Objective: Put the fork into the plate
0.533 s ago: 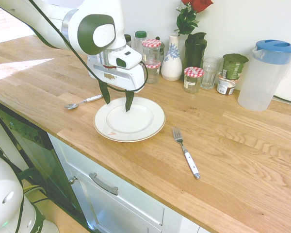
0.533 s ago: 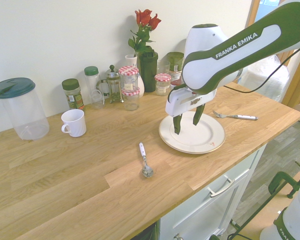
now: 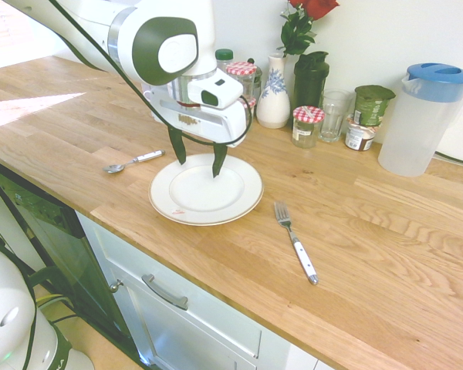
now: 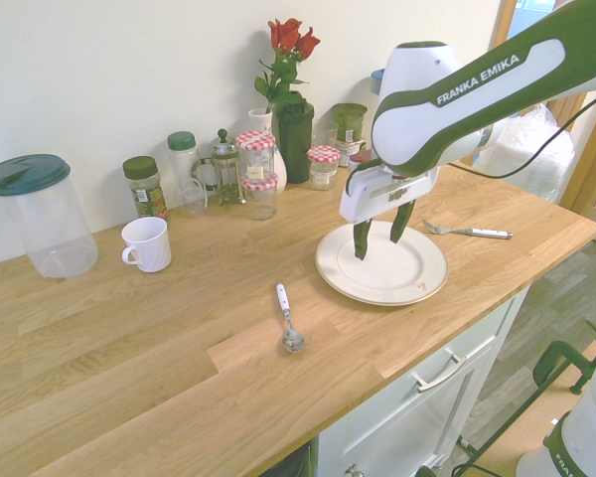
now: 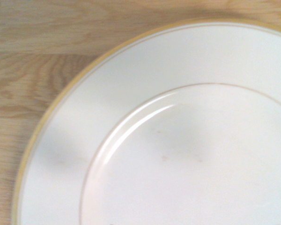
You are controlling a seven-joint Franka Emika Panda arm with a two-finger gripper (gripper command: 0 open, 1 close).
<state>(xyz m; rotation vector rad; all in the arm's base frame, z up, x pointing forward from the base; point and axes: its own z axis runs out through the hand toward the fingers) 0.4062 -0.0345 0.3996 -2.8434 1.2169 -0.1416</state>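
Wooden bench (image 3: 355, 223), 1 w/ drawer front below. 1 white plate (image 3: 207, 190) nr bench's front edge. 1 claw (image 3: 200, 169), open & empty, over plate. 1 fork (image 3: 296, 243), white handle, on bench betw. plate & front edge's R end in 1st ext. view, off plate. 1 spoon (image 4: 286, 318), plate's other side. 3 red-check-lidded jars (image 4: 323, 168) toward back edge.

Plate (image 3: 207, 189): one, centre of the first exterior view. Fork (image 3: 295, 245): one, right of centre there. Spoon (image 3: 131, 162): one, left of centre there. Pitchers: two, one (image 3: 423, 123) at upper right of that view, another (image 4: 48, 224) at left of the second. In the second exterior view: mug (image 4: 147, 245), one, left; red-checked lids, three, upper middle (image 4: 255, 140), (image 4: 259, 183), (image 4: 324, 154); French press (image 4: 225, 169), one, upper left of centre.
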